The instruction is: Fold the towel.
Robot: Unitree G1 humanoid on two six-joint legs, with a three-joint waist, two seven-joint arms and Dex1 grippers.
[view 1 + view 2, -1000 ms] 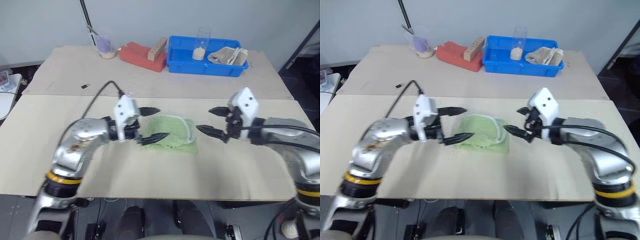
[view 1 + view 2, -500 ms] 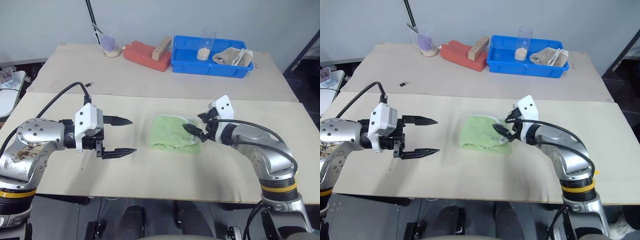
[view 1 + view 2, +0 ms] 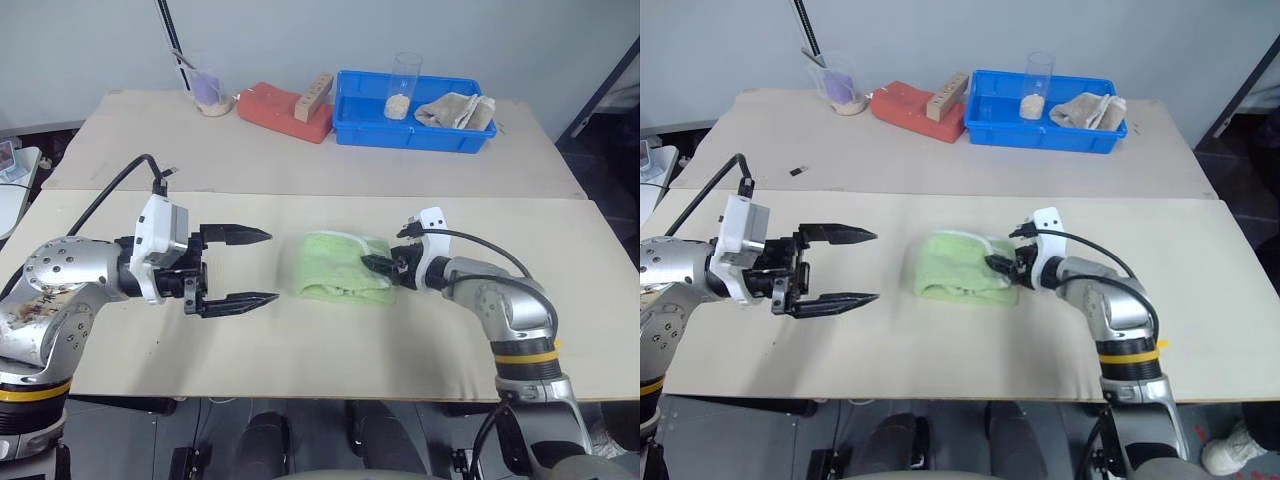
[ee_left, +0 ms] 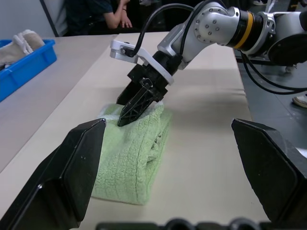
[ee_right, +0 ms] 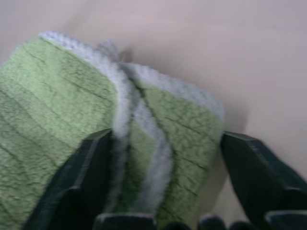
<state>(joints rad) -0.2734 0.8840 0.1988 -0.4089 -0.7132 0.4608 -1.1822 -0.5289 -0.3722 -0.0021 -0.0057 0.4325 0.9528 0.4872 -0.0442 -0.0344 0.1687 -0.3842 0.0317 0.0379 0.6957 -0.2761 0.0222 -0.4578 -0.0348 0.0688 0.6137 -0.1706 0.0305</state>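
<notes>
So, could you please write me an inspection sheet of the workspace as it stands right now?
Surface: two beige tables set edge to edge.
Job's things: light green towel, folded into a small bundle, white edging toward the right gripper.
Clutter: blue bin holding a clear cup and a beige cloth; red block with a wooden piece on it; cup with purple contents; small dark item.
Grippers: left gripper open, apart from the towel; right gripper at the towel's edged end, fingers straddling it.
Cables: black cable on the left wrist.
Surroundings: grey wall; a person behind, in the left wrist view.
</notes>
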